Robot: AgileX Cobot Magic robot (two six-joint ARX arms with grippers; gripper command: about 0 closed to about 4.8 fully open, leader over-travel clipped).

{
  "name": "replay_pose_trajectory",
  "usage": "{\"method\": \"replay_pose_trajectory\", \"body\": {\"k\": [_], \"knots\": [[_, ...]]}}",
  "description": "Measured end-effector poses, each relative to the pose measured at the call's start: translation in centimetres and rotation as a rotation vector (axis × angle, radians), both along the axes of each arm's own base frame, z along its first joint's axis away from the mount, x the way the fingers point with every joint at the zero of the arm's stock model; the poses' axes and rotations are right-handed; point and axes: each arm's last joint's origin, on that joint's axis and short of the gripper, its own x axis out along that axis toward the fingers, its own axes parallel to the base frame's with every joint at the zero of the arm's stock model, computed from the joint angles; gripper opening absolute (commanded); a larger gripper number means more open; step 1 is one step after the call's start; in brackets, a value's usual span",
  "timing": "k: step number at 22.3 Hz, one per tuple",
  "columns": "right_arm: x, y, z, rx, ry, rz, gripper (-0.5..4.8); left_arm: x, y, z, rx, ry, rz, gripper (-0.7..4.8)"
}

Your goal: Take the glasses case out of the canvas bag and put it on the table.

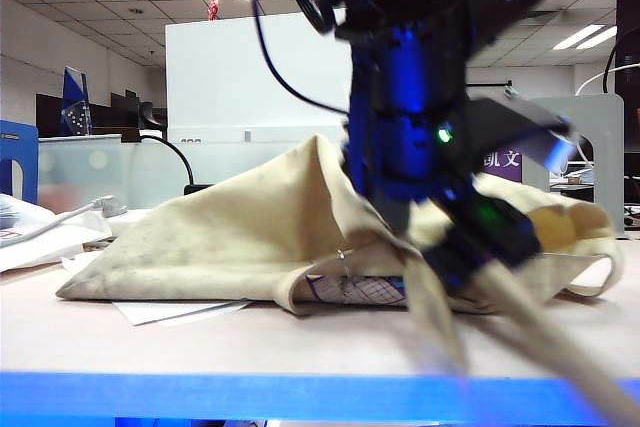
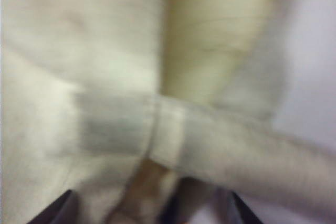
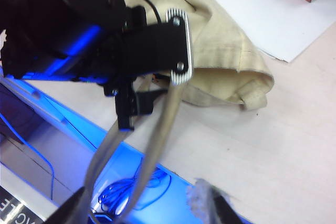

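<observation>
The left gripper is pressed right up to the canvas bag. Its two fingers stand well apart, with cloth and a strap lying just ahead of them and nothing visibly clamped. The right gripper hangs high over the front of the table, looking down on the left arm. Its tips are also apart and it holds nothing. The glasses case is partly visible in the exterior view, just inside the bag's mouth, ahead of and below the left fingers. Which way it points and how its long axis runs cannot be told. The bag itself lies slumped, its length running along the table's front edge and its mouth turned towards that edge, with the straps trailing off it beneath the left wrist. The step in hand looks like reaching into the mouth. To do that well, the left fingers should go under the top layer of cloth rather than onto the strap, which could snag. They should close only once something firm sits between them, and across the narrow width of the case. The right gripper could pin or lift the upper lip of the bag.
</observation>
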Motion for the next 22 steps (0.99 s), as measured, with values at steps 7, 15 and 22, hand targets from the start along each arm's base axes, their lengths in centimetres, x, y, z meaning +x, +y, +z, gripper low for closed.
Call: {"method": "replay_pose_trajectory", "body": {"k": [7, 15, 22], "knots": [[-0.8, -0.6, -0.3, 0.011, -0.015, 0.0, 2.91, -1.6, -0.1, 6.7, -0.135, -0.087, -0.03, 3.72], [-0.9, -0.7, -0.4, 0.009, -0.012, 0.0, 2.91, 0.4, -0.2, 2.5, -0.049, 0.016, -0.042, 3.72], [-1.1, -0.7, -0.4, 0.022, -0.011, 0.021, 2.91, 6.1, 2.3, 0.7, -0.048, -0.002, 0.077, -0.09]]}}
